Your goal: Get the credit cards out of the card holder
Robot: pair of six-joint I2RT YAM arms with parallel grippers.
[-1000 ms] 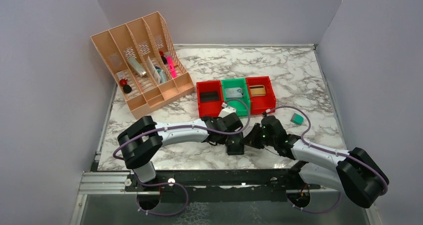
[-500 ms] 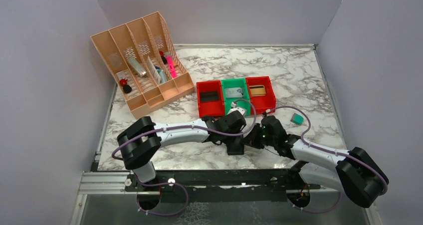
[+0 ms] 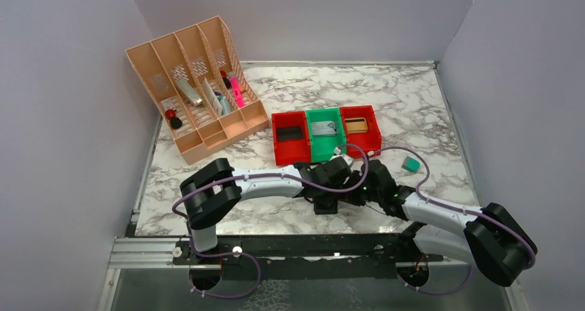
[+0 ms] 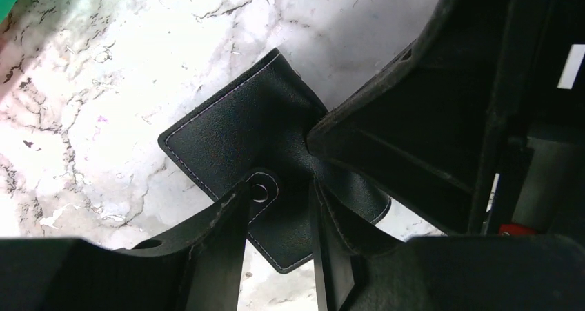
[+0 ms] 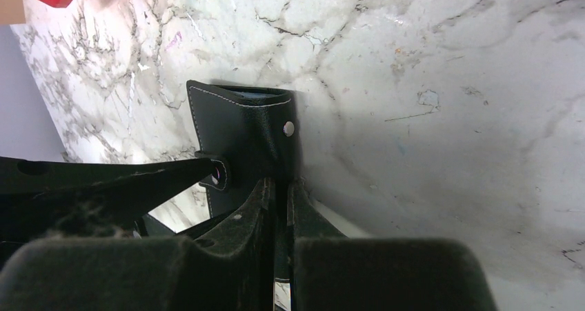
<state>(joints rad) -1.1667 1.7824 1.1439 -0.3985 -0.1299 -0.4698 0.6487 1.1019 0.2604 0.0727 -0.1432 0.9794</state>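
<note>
Looking from top: both arms meet low at the near middle of the marble table, just in front of the red and green bins.
Left wrist: card holder sits on the marble, partly folded; left gripper spread, its fingers either side of the snap tab.
Right wrist: right gripper pressed together, pinching the card holder's near edge; white stitching runs along its border.
</note>
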